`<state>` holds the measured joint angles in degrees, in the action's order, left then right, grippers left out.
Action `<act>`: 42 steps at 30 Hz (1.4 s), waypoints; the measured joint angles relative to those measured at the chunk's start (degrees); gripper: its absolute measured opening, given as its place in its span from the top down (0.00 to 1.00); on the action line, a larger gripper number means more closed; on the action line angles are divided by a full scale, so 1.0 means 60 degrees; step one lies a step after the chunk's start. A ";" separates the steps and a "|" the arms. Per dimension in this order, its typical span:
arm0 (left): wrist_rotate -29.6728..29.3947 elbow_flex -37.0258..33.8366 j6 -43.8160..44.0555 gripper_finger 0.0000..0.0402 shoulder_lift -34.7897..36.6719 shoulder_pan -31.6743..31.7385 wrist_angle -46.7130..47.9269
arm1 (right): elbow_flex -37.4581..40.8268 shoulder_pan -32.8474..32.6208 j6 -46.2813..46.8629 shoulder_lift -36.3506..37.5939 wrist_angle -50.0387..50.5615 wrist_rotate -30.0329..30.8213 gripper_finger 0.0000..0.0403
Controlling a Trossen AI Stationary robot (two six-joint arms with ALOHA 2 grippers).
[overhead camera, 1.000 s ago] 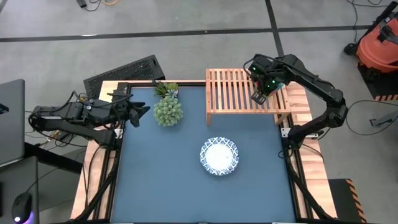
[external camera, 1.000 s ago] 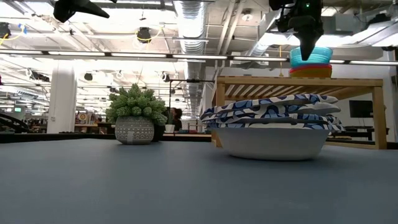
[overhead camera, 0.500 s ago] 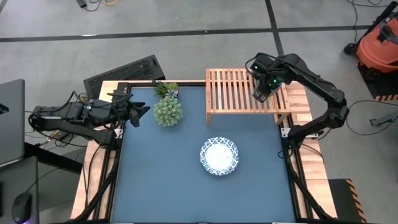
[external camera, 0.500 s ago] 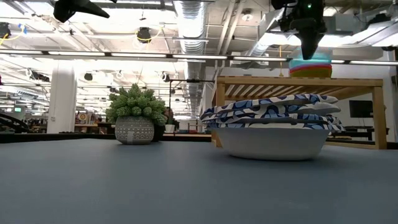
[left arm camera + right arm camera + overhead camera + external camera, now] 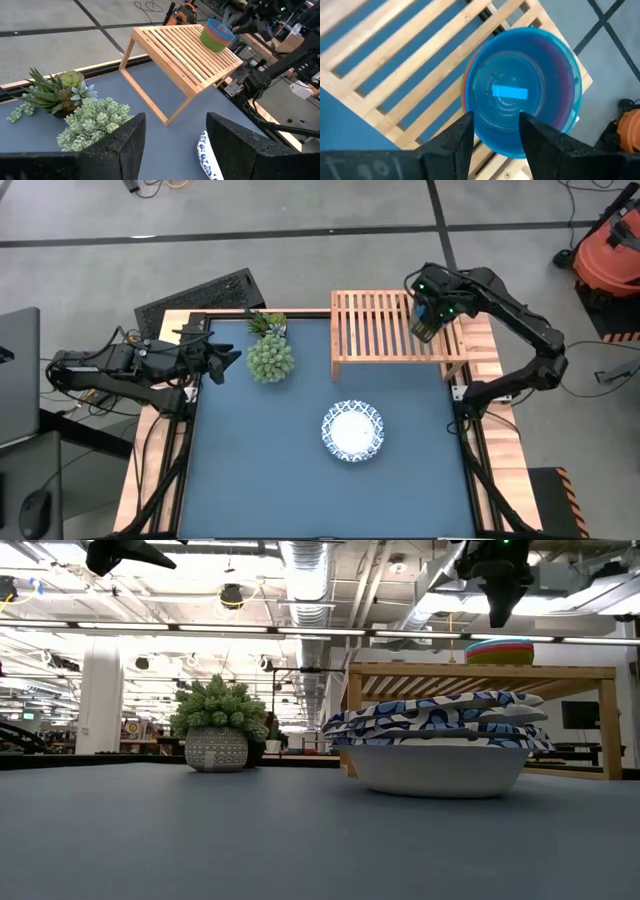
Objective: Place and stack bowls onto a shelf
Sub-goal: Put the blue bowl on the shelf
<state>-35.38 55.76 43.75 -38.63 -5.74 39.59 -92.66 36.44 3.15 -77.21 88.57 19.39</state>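
The right gripper (image 5: 497,612) hangs just above the small bowls (image 5: 499,650) stacked on the shelf (image 5: 395,328), clear of them. Its jaws stand apart, with a gap between the fingers (image 5: 455,142), and they hold nothing; in the right wrist view the teal bowl (image 5: 525,112) shows through that gap, mouth up, with red and green rims peeking out beneath it.

That stack of three sits at the shelf's right end, near its back corner, upright and nested, teal on top, red next, lime green lowest (image 5: 216,36). The shelf's long side runs left to right across the far part of the table (image 5: 260,480); its slats run front to back.

In front of the shelf, well apart from it on the table, sits the pile of white bowls (image 5: 352,430) with blue patterned rims, mouths up, nested roughly level (image 5: 436,740).

The left gripper (image 5: 232,357) waits to the shelf's left, beyond the plant (image 5: 269,355), pointing toward it. Its jaws are about half open and empty; the left wrist view shows both fingers (image 5: 112,150) with the table between them.
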 joint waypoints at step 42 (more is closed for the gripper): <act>0.0557 0.0001 0.0119 0.51 -0.0429 0.0000 0.0007 | 0.3483 -0.9836 0.3098 -0.0532 -0.5671 -0.2734 0.55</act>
<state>-32.03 55.77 44.46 -41.21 -5.74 39.64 -71.77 -22.57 21.74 -80.40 54.54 2.99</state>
